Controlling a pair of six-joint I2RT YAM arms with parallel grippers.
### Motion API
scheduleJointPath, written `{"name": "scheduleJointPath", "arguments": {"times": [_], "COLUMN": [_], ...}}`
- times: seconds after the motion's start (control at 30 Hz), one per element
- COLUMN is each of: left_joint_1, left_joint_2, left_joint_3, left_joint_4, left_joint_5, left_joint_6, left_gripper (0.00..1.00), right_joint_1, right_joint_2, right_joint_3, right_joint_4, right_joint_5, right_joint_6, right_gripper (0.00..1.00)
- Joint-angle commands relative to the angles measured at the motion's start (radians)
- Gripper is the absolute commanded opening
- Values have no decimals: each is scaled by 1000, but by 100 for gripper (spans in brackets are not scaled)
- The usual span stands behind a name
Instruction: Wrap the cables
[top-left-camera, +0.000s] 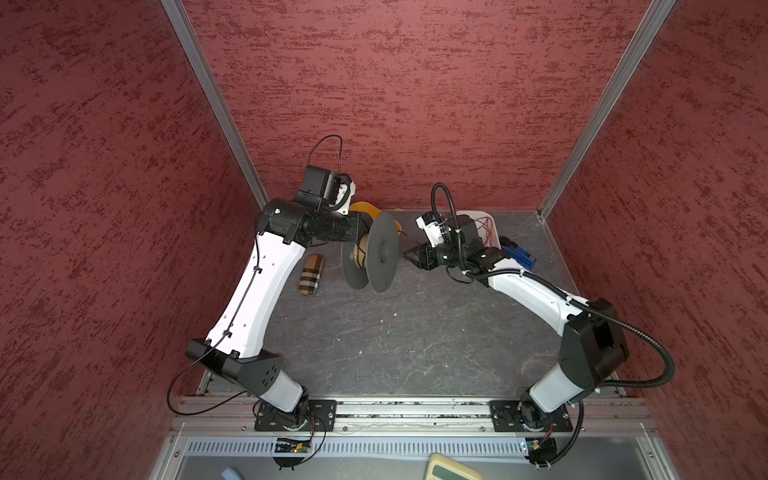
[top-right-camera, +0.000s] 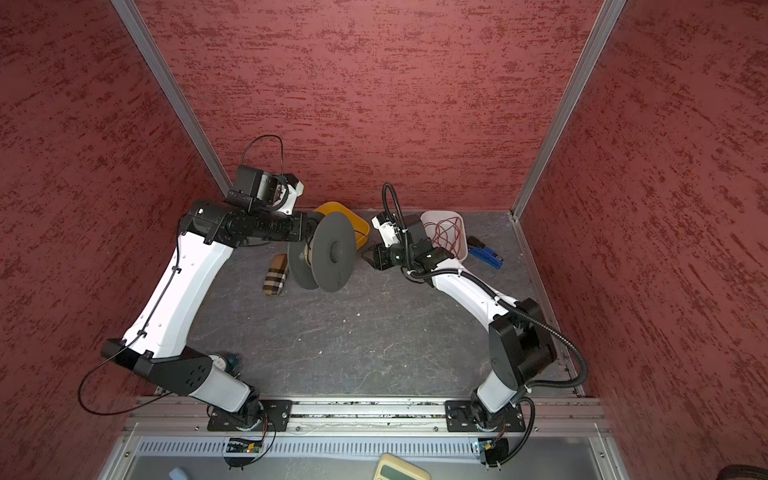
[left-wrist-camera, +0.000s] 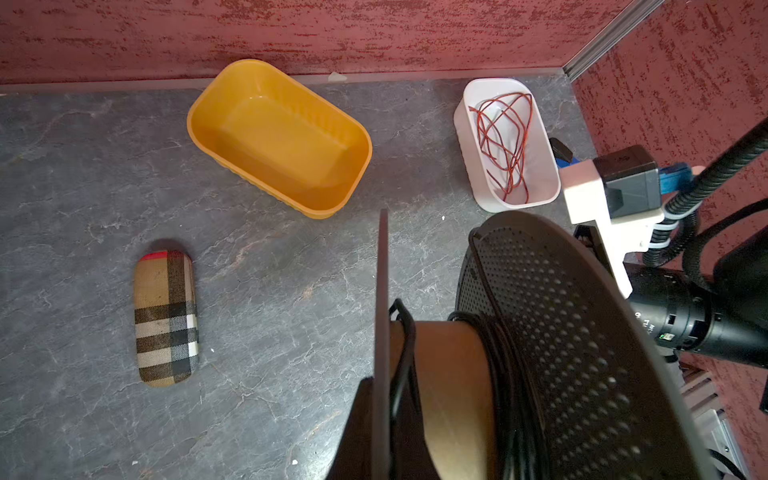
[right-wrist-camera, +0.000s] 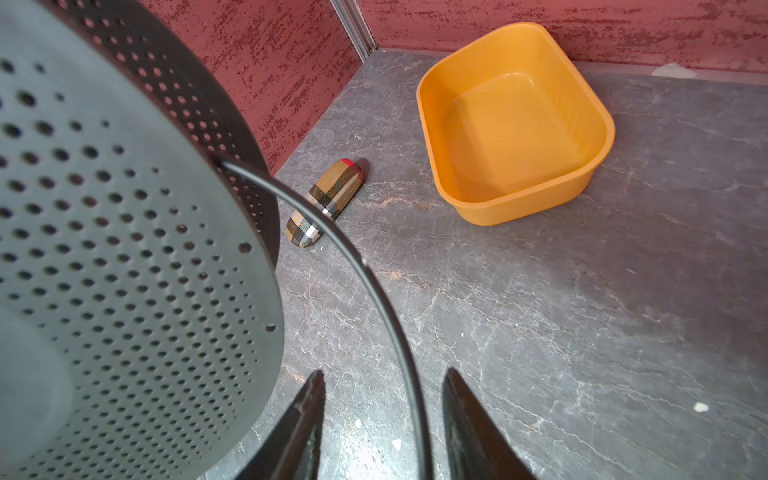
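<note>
The spool (top-left-camera: 382, 251) stands on edge with its axle lying left-right in both top views and its flanges upright. The left gripper (left-wrist-camera: 376, 419) has its jaws closed on the flange on its own side. In the top views that gripper is plainly visible at the flange.

The cable (right-wrist-camera: 361, 266) is mostly wound on the brown core, with black turns against each flange and bare core between. Its free length comes off over the perforated flange's rim and arcs toward the right gripper (right-wrist-camera: 384, 374). Its long axis runs roughly left-right over the counter (top-left-camera: 395, 332). It passes between the right jaws, which stand apart, and neither visibly presses it.

The cable's tip is cut off at the frame edge in the right wrist view, and its inner end is buried under the turns. In the top views the free length is a faint line, hard to follow. The orange tub (left-wrist-camera: 195, 124) and plaid case (left-wrist-camera: 166, 320) lie apart from the spool.
</note>
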Motion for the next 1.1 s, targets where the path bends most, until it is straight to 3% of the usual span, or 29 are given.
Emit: {"name": "scheduleJointPath", "arguments": {"times": [0.0,0.7,1.07], "left_joint_1": [14,34,30], "left_joint_2": [4,21,28], "left_joint_3": [28,36,28], "left_joint_4": [34,13,11], "left_joint_5": [40,60,73], "left_joint_6": [-34,-31,-32], "left_gripper": [0,0,0], "right_joint_1": [-9,-53,-141], "right_joint_2": [-49,-211,-221], "right_joint_3": [-22,-187,-152], "right_joint_4": [48,129,161], "right_joint_5": [-9,58,-26], "right_joint_6": [2,101,199], "right_gripper": [52,71,74]}}
